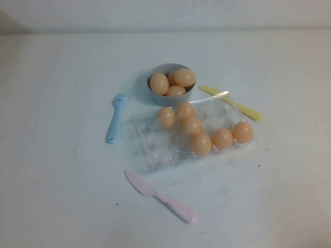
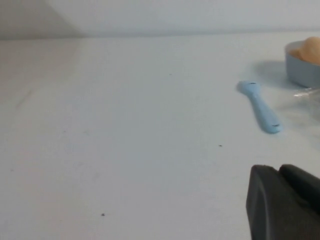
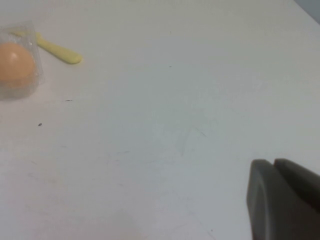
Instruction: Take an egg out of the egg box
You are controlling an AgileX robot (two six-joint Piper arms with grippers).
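**Mia:** Where was the egg box?

**Ben:** The egg box (image 1: 155,147) lay flat near the middle of the white table (image 1: 51,170). It was clear and crinkly. Six eggs sat in its cups, all on the far and right side. The cups near the robot's left were bare.

**Mia:** Which egg was at the end?

**Ben:** The egg (image 1: 242,132) at the right end sat in the corner cup, just beside another one. The right wrist view showed that corner egg too, inside the clear plastic.

**Mia:** Were there more eggs?

**Ben:** Yes. A small grey bowl (image 1: 158,96) stood just behind the box, with four eggs piled in it.

**Mia:** What else was on the table?

**Ben:** A blue fork (image 1: 115,119) lay to the left of the box. A yellow knife (image 1: 238,105) lay behind the box on the right, with its tip clear of the box edge. A pink knife (image 1: 160,197) lay in front of the box, nearer the robot.

**Mia:** Where were the robot's hands?

**Ben:** None showed in the high view. The left gripper (image 2: 284,202) was only a dark bit in its own wrist view, low over bare table, well apart from the fork. The right gripper (image 3: 282,200) looked the same, over bare table, well apart from the box.

**Mia:** Were they holding anything?

**Ben:** Both were closed. Nothing showed in them.
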